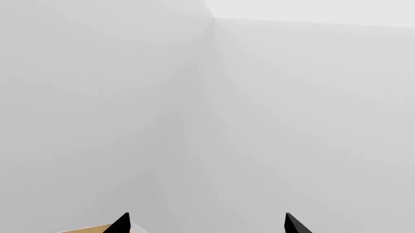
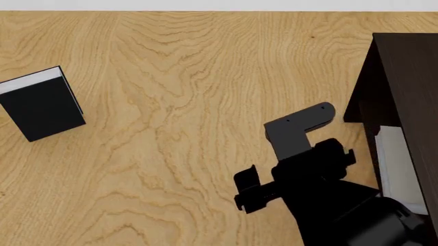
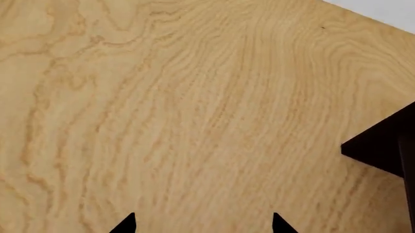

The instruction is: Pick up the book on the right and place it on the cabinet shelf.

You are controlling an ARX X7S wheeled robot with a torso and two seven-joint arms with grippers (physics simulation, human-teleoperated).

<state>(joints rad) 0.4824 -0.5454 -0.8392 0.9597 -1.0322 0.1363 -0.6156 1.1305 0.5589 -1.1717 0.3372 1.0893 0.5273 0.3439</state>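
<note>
Pale wood table, white walls

A light, strongly grained wooden tabletop [image 2: 171,102] filled the head view; plain white walls [image 1: 97,97] met at a corner under soft, even light.

legible text, labels, brands, numbers, signs: none in any view. black-covered book [image 2: 42,108]: cover plain, no title or lettering visible. cabinet [image 2: 403,77]: dark wood, unmarked. light grey book [image 2: 400,169] inside cabinet: no print can be made out. wooden table [image 2: 178,102]: grain only. right arm [image 2: 321,184]: black housing, no markings readable. wall [image 1: 207,97] in left wrist view: blank
</note>
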